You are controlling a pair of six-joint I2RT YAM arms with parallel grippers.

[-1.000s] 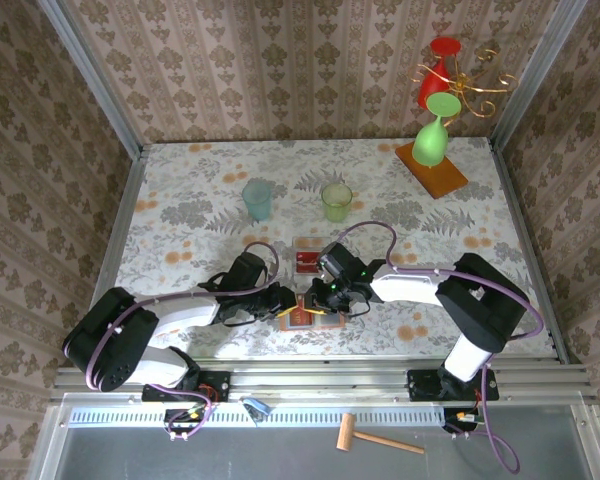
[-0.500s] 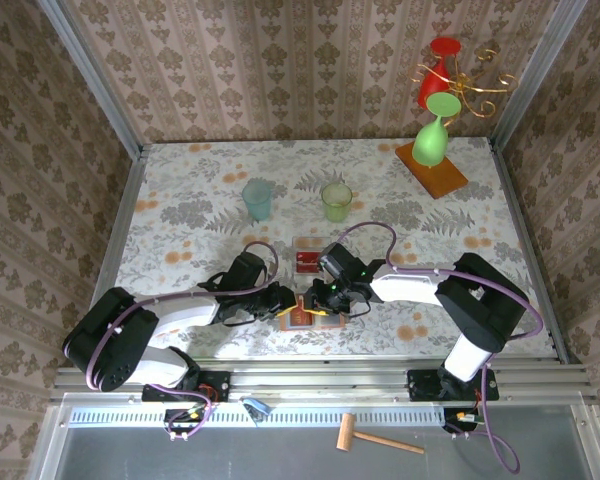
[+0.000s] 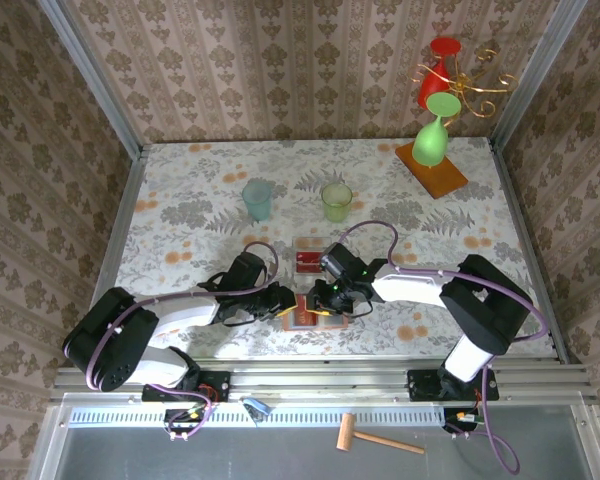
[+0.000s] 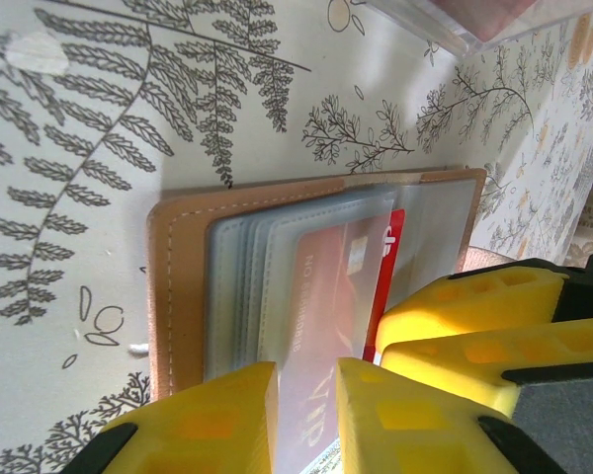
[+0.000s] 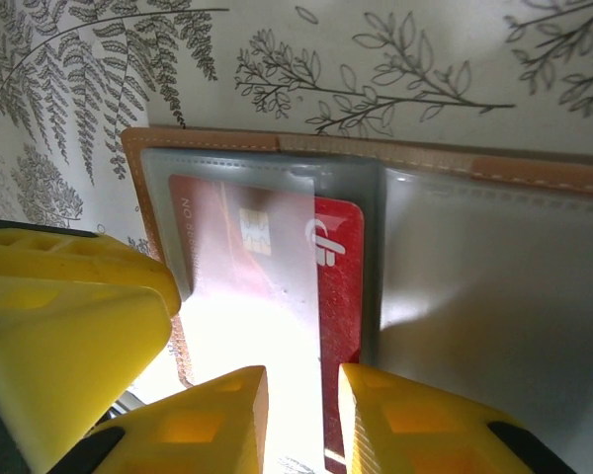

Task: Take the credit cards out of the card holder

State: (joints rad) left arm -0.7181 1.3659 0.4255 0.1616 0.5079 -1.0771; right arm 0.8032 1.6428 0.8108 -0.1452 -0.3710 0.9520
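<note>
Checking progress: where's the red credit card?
In the top view's near centre, the red credit card sits partly inside the open card holder, just before the clear tray.

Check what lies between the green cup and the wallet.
In the top view, a small clear tray holding something red sits between the green cup and the wallet.

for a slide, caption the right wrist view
Red plastic credit card partly out of a translucent pocket of the tan leather card holder, at the right end effector.
</note>
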